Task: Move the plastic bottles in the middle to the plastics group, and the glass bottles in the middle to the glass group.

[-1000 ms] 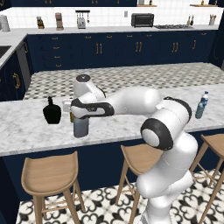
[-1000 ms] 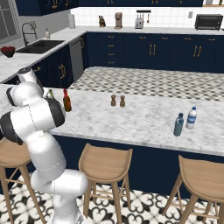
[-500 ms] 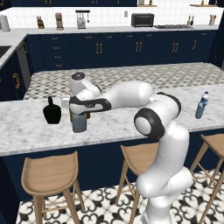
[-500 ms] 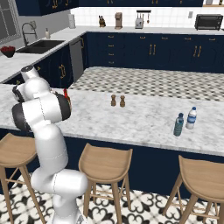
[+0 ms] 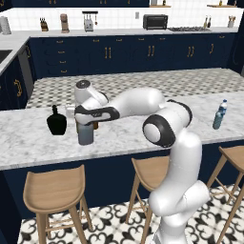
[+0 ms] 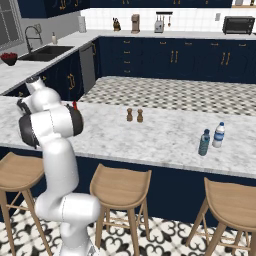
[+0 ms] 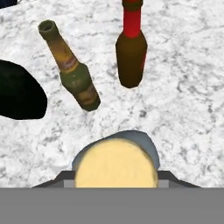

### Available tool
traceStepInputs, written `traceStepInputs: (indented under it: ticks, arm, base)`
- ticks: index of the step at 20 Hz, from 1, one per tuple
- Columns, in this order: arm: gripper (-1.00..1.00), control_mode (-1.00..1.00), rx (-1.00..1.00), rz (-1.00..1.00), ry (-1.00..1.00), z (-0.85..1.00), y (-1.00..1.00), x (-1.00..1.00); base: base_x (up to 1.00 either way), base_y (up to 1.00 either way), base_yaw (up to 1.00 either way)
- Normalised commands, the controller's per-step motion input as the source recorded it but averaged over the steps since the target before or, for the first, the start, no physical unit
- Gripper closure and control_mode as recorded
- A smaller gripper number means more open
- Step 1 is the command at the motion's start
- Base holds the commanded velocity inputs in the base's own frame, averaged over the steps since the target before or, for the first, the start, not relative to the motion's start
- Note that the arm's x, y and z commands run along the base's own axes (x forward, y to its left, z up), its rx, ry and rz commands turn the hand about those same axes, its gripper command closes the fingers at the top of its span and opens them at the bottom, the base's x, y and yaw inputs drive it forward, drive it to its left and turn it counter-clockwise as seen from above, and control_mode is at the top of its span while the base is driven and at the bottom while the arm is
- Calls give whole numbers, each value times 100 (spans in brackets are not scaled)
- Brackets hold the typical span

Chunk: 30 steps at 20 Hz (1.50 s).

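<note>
Left base view: claw (image 5: 86, 125) clamped on the wide grey bottle (image 5: 86, 135), standing on the marble table (image 5: 28, 138) beside the squat black bottle (image 5: 56, 121); far right, a blue bottle (image 5: 217, 118) and a clear water bottle (image 5: 222, 107). Right base view: arm hides the grip. Hand view: round tan cap (image 7: 116, 164) near bottom, with a tilted-looking amber-green beer bottle (image 7: 72, 70) and a red-necked brown bottle (image 7: 131, 47) beyond.

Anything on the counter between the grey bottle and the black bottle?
Nothing. In the left base view the marble between the grey bottle and the black bottle is bare; the beer bottle stands further back.
</note>
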Motion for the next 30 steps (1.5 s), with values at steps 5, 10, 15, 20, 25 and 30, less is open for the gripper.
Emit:
traceStepInputs:
  ticks: [5, 10, 15, 20, 25, 30]
  arm:
    - [100, -100, 0, 0, -1, -57, 0, 4]
    - [100, -100, 0, 0, -1, -23, 0, 3]
    - [100, -100, 0, 0, -1, 0, 0, 12]
    - [100, -100, 0, 0, 0, 0, 0, 0]
    - [-100, -100, 0, 0, 0, 0, 0, 0]
    - [-100, -100, 0, 0, 0, 0, 0, 0]
  base:
    - [0, 0, 0]
    - [0, 0, 0]
    - [0, 0, 0]
    - [0, 0, 0]
    - [0, 0, 0]
    - [0, 0, 0]
